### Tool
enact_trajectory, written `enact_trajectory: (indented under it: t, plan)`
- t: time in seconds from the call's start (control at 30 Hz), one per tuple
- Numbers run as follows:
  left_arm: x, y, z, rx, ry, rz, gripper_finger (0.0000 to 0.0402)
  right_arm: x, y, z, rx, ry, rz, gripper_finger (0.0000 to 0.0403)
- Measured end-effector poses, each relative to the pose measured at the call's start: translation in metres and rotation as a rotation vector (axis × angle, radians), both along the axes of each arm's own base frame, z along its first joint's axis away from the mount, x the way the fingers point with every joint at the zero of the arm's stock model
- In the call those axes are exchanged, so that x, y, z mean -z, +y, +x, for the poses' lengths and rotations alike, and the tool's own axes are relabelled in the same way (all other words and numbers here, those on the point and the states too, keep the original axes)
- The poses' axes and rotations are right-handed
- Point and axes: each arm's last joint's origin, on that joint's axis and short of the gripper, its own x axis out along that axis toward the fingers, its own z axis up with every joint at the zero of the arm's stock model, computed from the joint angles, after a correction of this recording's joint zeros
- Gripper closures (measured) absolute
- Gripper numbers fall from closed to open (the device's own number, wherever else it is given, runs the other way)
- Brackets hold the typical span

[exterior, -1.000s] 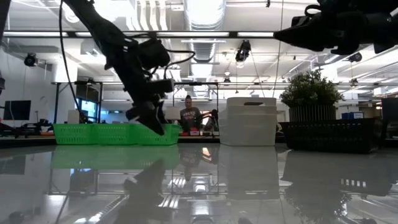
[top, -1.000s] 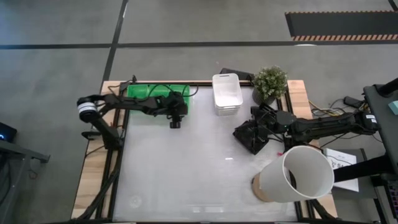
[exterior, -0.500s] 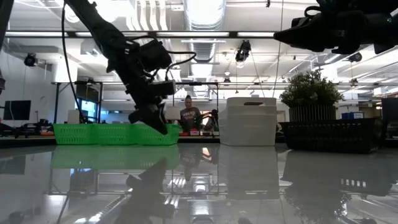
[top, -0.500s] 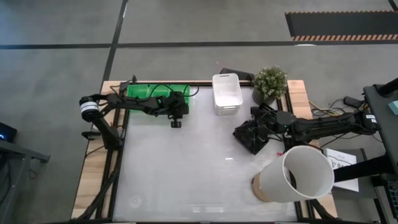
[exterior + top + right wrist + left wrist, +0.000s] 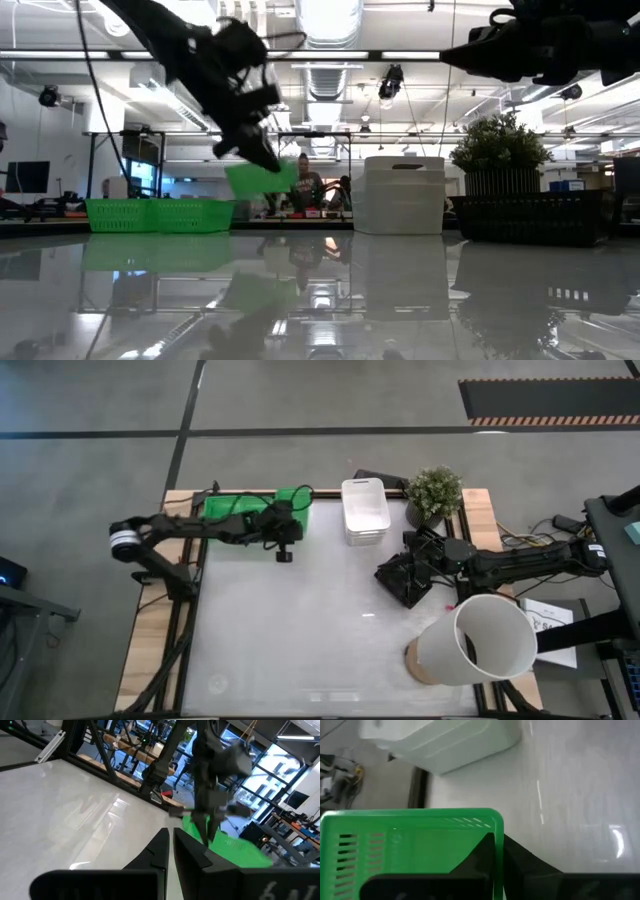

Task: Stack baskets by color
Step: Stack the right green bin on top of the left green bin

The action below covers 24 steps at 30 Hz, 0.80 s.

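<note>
Left claw (image 5: 262, 155) clamped on a green basket (image 5: 262, 178), lifted clear of the bench (image 5: 330, 620).

The left claw's fingers are closed on the rim of one green basket, which hangs tilted in the air near the bench's far left corner — beside it, the other green baskets (image 5: 158, 214) sit in a row on the bench along the far edge. The white baskets (image 5: 365, 511) stand stacked at the middle of the far edge, apart from the green ones. The right claw (image 5: 410, 565) is closed and empty, poised above the black baskets (image 5: 530, 217) near the right edge. A potted plant (image 5: 434, 491) stands at the far right corner, and a large white cylinder (image 5: 480, 641) lies tipped near the right edge, toward the near corner.
</note>
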Motion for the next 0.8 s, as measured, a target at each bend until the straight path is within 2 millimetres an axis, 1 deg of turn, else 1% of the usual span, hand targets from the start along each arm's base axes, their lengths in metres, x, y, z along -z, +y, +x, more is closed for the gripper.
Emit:
enact_trajectory:
  t: [0.07, 0.13, 0.23, 0.33, 0.43, 0.57, 0.67, 0.8]
  plan:
    - [-0.013, -0.003, -0.012, -0.023, 0.013, 0.016, 0.0401, 0.000, 0.000, 0.000, 0.001, -0.001, -0.001, 0.0385]
    - [-0.022, -0.005, -0.029, -0.074, 0.067, 0.038, 0.0401, 0.000, 0.000, 0.000, 0.008, -0.004, -0.002, 0.0385]
    - [-0.029, -0.008, -0.056, -0.141, 0.171, 0.044, 0.0401, 0.000, -0.001, 0.000, 0.023, -0.004, -0.002, 0.0385]
    - [-0.029, -0.007, -0.074, -0.180, 0.189, 0.017, 0.0401, 0.000, -0.001, 0.000, 0.026, -0.004, -0.002, 0.0385]
    - [-0.025, -0.003, -0.084, -0.189, 0.171, -0.021, 0.0401, -0.001, -0.001, 0.000, 0.026, -0.004, -0.005, 0.0385]
    - [-0.017, 0.005, -0.091, -0.186, 0.170, -0.094, 0.0401, -0.001, -0.001, 0.000, 0.025, -0.005, -0.013, 0.0385]
    - [-0.011, 0.012, -0.091, -0.185, 0.167, -0.141, 0.0401, -0.001, -0.001, 0.000, 0.026, -0.007, -0.017, 0.0385]
    - [-0.006, 0.020, -0.088, -0.175, 0.181, -0.145, 0.0401, -0.001, -0.001, 0.000, 0.026, -0.008, -0.020, 0.0385]
